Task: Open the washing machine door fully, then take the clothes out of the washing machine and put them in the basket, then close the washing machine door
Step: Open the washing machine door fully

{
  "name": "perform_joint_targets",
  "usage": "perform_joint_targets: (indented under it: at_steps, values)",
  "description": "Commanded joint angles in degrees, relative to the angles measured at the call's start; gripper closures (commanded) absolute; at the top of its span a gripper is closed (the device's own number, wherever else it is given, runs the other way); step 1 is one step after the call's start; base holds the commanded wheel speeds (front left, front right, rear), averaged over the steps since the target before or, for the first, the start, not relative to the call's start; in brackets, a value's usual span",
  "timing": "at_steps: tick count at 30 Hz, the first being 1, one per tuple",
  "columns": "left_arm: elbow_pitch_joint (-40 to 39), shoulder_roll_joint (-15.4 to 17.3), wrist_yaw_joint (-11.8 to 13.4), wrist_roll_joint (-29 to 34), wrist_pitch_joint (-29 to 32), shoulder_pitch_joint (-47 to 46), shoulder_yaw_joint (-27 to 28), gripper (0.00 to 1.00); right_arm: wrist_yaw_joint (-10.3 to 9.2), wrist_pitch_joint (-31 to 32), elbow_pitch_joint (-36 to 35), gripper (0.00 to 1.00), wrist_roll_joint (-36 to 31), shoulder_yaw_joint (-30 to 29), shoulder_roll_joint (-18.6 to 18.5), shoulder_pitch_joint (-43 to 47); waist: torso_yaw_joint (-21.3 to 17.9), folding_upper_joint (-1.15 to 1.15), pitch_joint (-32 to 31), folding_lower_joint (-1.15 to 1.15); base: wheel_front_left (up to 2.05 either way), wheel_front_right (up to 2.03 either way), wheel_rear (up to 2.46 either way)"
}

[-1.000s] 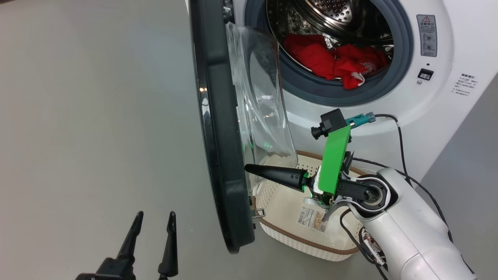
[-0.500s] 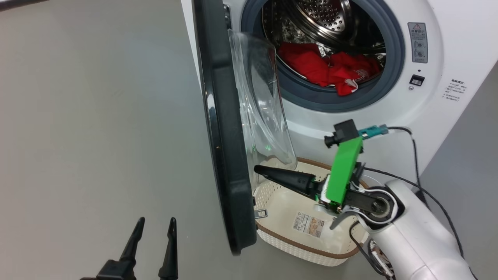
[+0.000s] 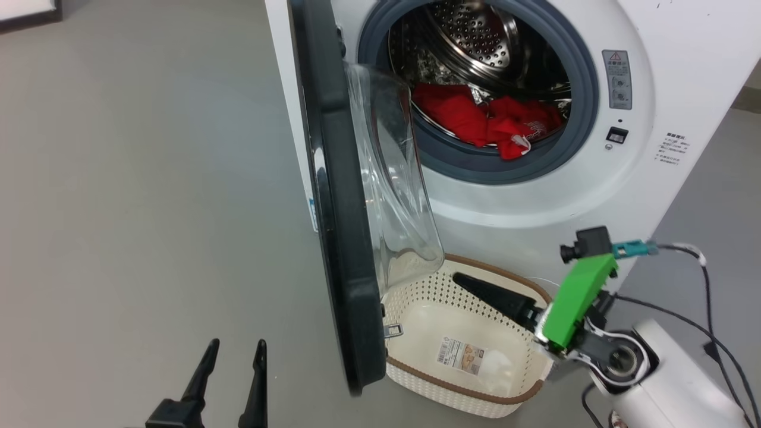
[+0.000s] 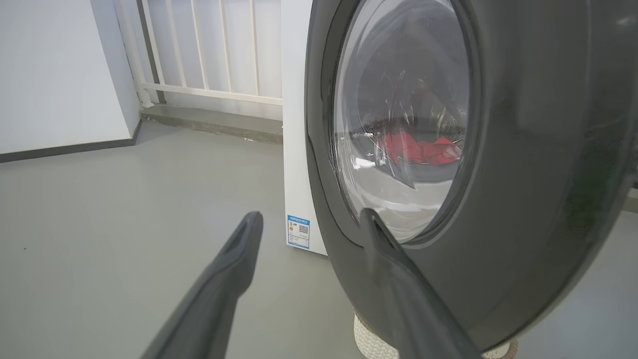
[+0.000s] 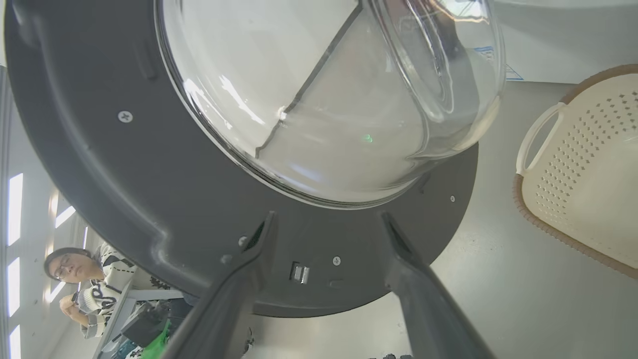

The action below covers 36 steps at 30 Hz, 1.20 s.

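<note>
Two grippers I have, and both are spread with nothing between the fingers. My left gripper (image 4: 311, 217) waits low on the outer side of the washing machine door (image 3: 339, 238), apart from it, I think so that it does not block the swing. My right gripper (image 5: 328, 218) is on the inner side, above the basket (image 3: 464, 389), with its fingers pointing at the dark inner face under the glass bowl (image 3: 392, 196). It does not touch; there is a clear gap to the door. From there, I judge, it can push the door wider.

The door stands out from the front of the washing machine (image 3: 535, 220), nearly edge-on in the head view, so it is open but maybe not fully. It has a wide glossy black rim, and the clear bowl bulges toward the machine and bends the light much. A small metal latch (image 3: 392, 329) sticks out near its lower edge.

The clothes (image 3: 493, 122) lie in the bottom of the steel drum (image 3: 475, 35), behind the grey gasket (image 3: 571, 137): bright red, crumpled, with a little white trim at the front. The basket is on the floor (image 3: 148, 178), directly under the opening and just beside the door's lower edge, surely so the clothes travel a short way. Inside it I see only a paper label (image 3: 461, 355).
</note>
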Motion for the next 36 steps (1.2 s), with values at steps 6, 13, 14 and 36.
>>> perform_joint_targets:
  at_steps: [6, 13, 14, 36]
  values:
    - [-0.83, 0.95, -0.7, 1.23, -0.7, -2.13, 2.98, 0.0, 0.1, -8.17, -1.81, 0.0, -4.3, 2.77, -3.61, 3.57, -1.59, 0.0, -1.14, 0.0, 0.0, 0.0, 0.0]
    - [-1.01, 1.02, -0.9, 1.42, -0.7, -1.2, 4.18, 0.0, 0.1, -18.43, -1.69, 0.0, -10.64, 9.96, -7.8, 5.82, -3.28, 0.0, -1.48, 0.0, 0.0, 0.0, 0.0]
    - [-1.0, 1.02, -0.98, 1.45, -0.7, -1.13, 4.28, 0.0, 0.1, -20.12, -1.53, 0.0, -11.41, 10.99, -8.37, 5.98, -3.46, 0.0, -1.46, 0.0, 0.0, 0.0, 0.0]
    - [-0.28, 0.83, -1.29, 1.09, -0.7, -0.08, 6.18, 0.0, 0.1, -43.9, 0.07, 0.0, -41.53, 1.1, -8.0, 9.38, -5.66, 0.0, -1.15, 0.0, 0.0, 0.0, 0.0]
